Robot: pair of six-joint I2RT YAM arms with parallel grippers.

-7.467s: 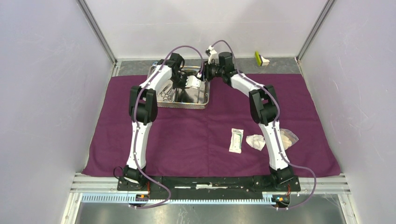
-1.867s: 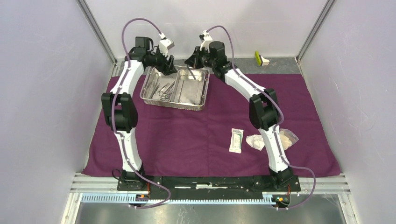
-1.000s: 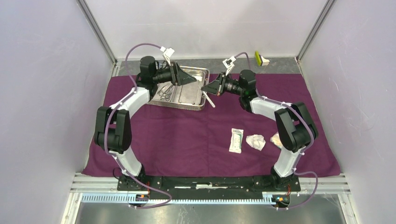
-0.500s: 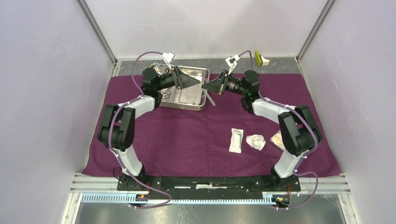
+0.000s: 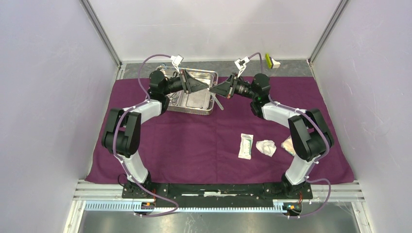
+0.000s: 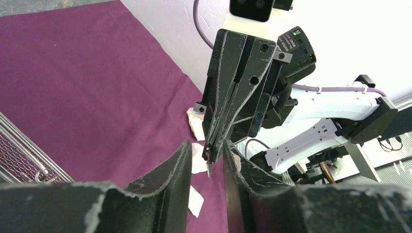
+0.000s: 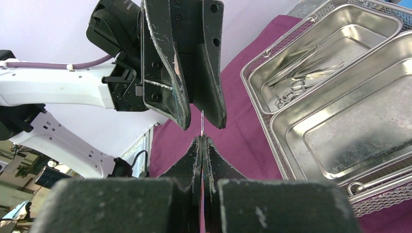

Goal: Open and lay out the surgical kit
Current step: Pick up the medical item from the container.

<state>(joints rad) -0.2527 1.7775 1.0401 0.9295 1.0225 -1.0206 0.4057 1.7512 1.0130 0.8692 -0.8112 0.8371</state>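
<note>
Scalpel handle being pinched in tightly closed right claw (image 7: 201, 138), hanging above tray's (image 5: 197, 99) right edge over purple cloth wrap (image 5: 194, 141); tip poking between left claw's (image 6: 207, 144) narrowly parted fingers.

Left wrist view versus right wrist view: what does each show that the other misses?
Left wrist only: the white gauze wads and white sealed packet beyond the right gripper. Right wrist only: inside the steel tray, forceps in one compartment. Both: the purple cloth and the slim instrument shut in the right gripper, its tip between the parted fingers of the left gripper.
</note>
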